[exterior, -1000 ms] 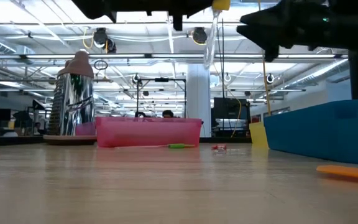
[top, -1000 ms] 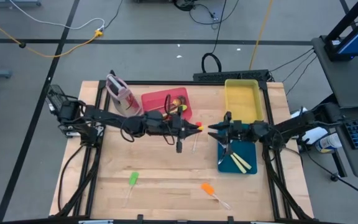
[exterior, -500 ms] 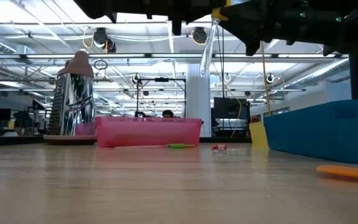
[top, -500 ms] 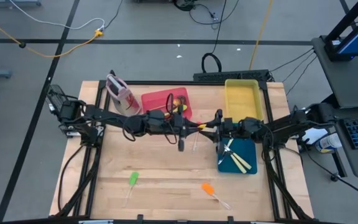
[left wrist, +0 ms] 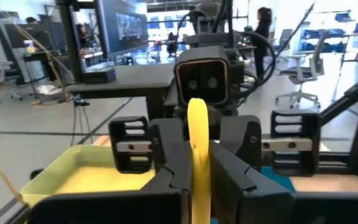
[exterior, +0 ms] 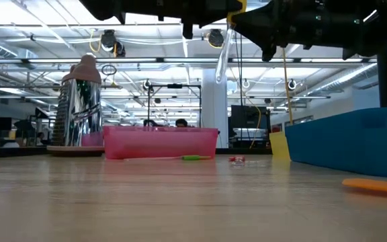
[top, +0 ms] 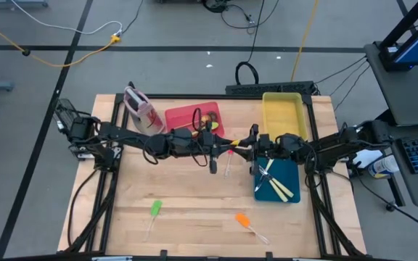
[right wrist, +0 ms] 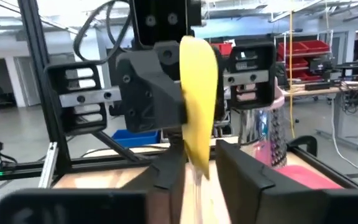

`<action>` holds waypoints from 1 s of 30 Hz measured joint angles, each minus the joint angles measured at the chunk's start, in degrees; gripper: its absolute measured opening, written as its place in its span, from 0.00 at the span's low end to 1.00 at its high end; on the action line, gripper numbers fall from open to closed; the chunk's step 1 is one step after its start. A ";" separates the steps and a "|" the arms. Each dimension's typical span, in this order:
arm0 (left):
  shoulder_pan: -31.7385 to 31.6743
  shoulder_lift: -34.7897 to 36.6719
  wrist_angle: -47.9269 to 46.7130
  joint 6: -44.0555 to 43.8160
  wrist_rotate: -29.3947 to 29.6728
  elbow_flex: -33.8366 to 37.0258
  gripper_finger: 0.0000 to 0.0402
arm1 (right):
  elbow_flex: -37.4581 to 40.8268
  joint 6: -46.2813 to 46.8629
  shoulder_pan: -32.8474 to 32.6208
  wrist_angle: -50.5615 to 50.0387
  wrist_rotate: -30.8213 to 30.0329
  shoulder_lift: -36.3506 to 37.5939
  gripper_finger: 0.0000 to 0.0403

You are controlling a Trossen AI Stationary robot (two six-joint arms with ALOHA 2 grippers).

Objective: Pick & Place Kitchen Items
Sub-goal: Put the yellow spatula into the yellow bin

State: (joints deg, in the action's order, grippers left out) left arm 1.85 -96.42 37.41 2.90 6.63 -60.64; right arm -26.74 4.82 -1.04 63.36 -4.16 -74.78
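Mid-table, above the board, we caught a handover: the left gripper (top: 227, 148) held a yellow-headed spatula (top: 229, 156) pinched at its head, handle hanging down, while the right gripper (top: 247, 148) stood with its fingers (right wrist: 244, 171) on either side of the yellow head, narrowing. Whether they already gripped, we could not tell. Next, we judged, right must clamp before left lets go, then carry toward the blue tray (top: 290, 174).

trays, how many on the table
3: the red tray at the back near the middle, the yellow tray at the back right, and the blue tray just in front of the yellow one.
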 joint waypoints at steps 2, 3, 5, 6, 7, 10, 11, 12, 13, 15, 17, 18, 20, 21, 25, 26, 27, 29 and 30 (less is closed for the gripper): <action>0.00 0.00 -0.13 0.03 1.04 0.00 0.07 | 0.00 -0.87 0.01 0.01 -0.04 -0.01 0.12; 0.00 0.00 -0.13 0.02 1.32 0.00 0.06 | 0.00 -1.50 0.01 0.01 -0.01 0.00 0.09; 0.02 0.00 -0.15 -0.15 1.86 0.00 0.05 | 0.00 -2.48 -0.02 -0.01 0.02 0.00 0.04; 0.05 0.01 -0.18 -0.15 2.04 0.00 0.04 | 0.00 -3.02 -0.04 0.01 0.11 0.02 0.04; 0.04 0.02 -0.22 -0.15 2.01 0.00 0.05 | 0.00 -3.32 -0.04 0.01 0.28 0.02 0.04; 0.04 0.02 -0.26 -0.15 2.02 0.00 0.08 | 0.00 -3.06 -0.01 -0.03 1.16 0.00 0.07; 0.04 0.02 -0.39 -0.15 2.05 0.00 0.09 | 0.00 -2.83 -0.02 -0.16 1.21 0.00 0.07; 0.04 0.02 -0.54 -0.15 2.19 0.00 0.11 | 0.00 -2.66 -0.04 -0.28 1.21 0.00 0.07; 0.04 0.02 -0.75 -0.15 2.27 0.00 0.12 | 0.00 -2.67 -0.04 -0.55 1.20 0.01 0.07; 0.02 0.02 -1.35 -0.13 2.47 0.00 0.14 | 0.00 -2.71 -0.02 -1.10 1.16 0.02 0.05; 0.04 0.02 -2.01 -0.13 2.47 0.00 0.16 | 0.00 -2.71 -0.04 -1.32 1.22 0.09 0.04; 0.04 0.02 -2.49 -0.15 2.47 0.00 0.17 | 0.00 -2.69 -0.04 -1.32 1.22 0.11 0.04; 0.02 0.02 -3.75 -0.14 2.50 0.00 0.18 | 0.00 -2.69 -0.04 -1.57 1.22 0.16 0.04; 0.02 0.02 -4.34 -0.13 2.51 0.00 0.18 | 0.00 -2.68 -0.04 -2.16 1.22 0.31 0.04; 0.02 0.02 -4.98 -0.13 2.51 0.00 0.18 | 0.02 -2.54 -0.04 -3.18 1.24 0.76 0.04; 0.02 0.02 -4.95 -0.15 2.50 0.00 0.18 | 0.02 -2.54 -0.04 -3.67 1.25 1.20 0.04; 0.02 0.02 -4.92 -0.15 2.50 0.00 0.18 | 0.02 -2.54 -0.04 -4.03 1.22 1.65 0.05; 0.02 0.04 -5.35 -0.15 2.50 0.00 0.18 | 0.02 -2.54 -0.04 -6.78 1.22 3.37 0.05; 0.02 0.04 -5.65 -0.15 2.49 0.00 0.18 | 0.02 -2.54 -0.04 -8.65 1.21 4.43 0.05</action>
State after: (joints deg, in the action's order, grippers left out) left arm 1.87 -96.38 31.76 2.74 9.12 -60.64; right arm -26.72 2.28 -1.08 54.71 -2.95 -70.35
